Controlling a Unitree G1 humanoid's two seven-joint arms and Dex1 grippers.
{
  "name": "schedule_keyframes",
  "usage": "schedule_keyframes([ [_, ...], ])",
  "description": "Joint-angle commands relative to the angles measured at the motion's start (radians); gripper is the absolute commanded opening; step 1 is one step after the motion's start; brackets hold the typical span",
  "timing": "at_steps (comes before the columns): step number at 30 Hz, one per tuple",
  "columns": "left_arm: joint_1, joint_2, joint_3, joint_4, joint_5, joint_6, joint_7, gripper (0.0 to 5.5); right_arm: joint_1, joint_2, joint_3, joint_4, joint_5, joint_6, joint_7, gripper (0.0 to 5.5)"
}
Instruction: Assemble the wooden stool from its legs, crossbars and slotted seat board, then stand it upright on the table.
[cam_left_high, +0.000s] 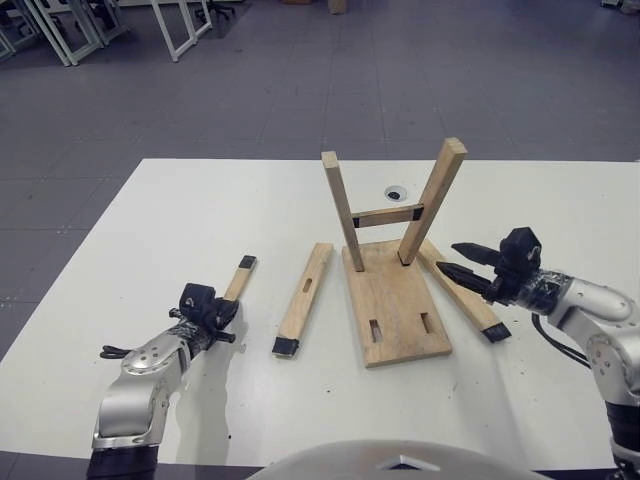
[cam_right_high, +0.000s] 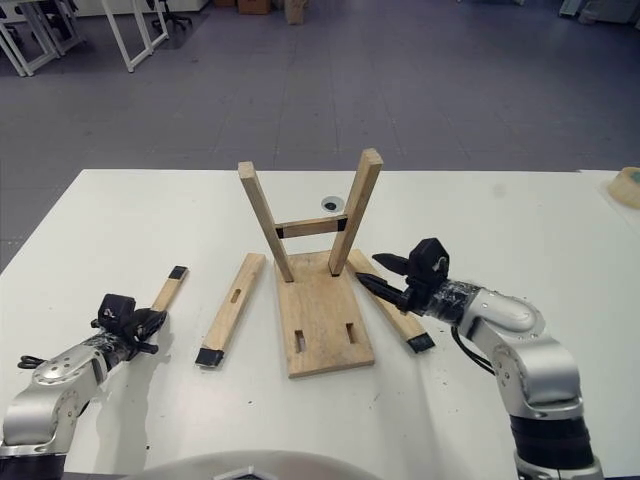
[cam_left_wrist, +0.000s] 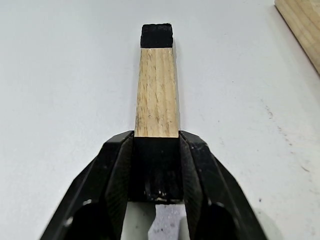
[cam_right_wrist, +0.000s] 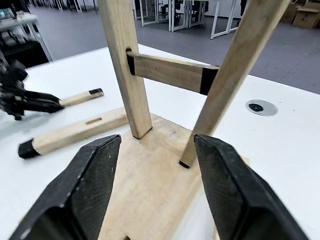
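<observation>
Two legs (cam_left_high: 340, 212) stand in the seat (cam_left_high: 400, 310), so its near slots (cam_left_high: 373, 330) wait. Left gripper (cam_left_wrist: 156, 139) clamps the loose crossbar (cam_left_wrist: 157, 90) flat on the table (cam_left_high: 180, 220), probably for lifting; right gripper (cam_right_wrist: 157, 139) gapes wide beside the seat.

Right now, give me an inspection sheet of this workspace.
Surface: white table, round port set in it.
Job's things: seat board lying flat; upright legs standing in it, joined by fitted crossbar; empty slots at its near end; slotted leg lying left of it; right-hand leg lying right of it.
Clutter: tan roll at the table's right edge.
Claws: left claw shut on loose crossbar; right claw open, near the right-hand leg.
Cables: black cable beside left arm; second cable beside right arm.
Surroundings: grey floor, white frames beyond.
</observation>
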Motion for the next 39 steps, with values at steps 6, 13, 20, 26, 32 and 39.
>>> schedule_keyframes([
  [6,-0.212,-0.040,0.004,-0.015,0.099,-0.543,0.028,1.30,-0.102,0.116,-0.129,-0.053,0.434,0.252,-0.210,3.48],
  [13,-0.494,-0.064,-0.112,-0.282,0.053,-0.458,0.019,1.30,-0.254,0.191,-0.141,-0.051,0.794,0.257,-0.476,3.48],
  [20,-0.514,-0.071,-0.285,-0.409,0.049,-0.271,-0.029,1.30,-0.403,0.256,-0.085,-0.037,0.914,0.159,-0.660,3.48],
  [26,-0.446,-0.080,-0.365,-0.420,0.056,-0.241,-0.047,1.30,-0.479,0.284,-0.051,-0.013,0.947,0.102,-0.706,3.48],
  [32,-0.448,-0.062,-0.363,-0.404,0.094,-0.268,-0.059,1.30,-0.517,0.268,-0.035,0.005,0.953,0.088,-0.701,2.80],
  [39,-0.454,-0.056,-0.367,-0.393,0.146,-0.327,-0.070,1.30,-0.476,0.202,0.003,0.001,0.758,0.087,-0.625,1.48],
])
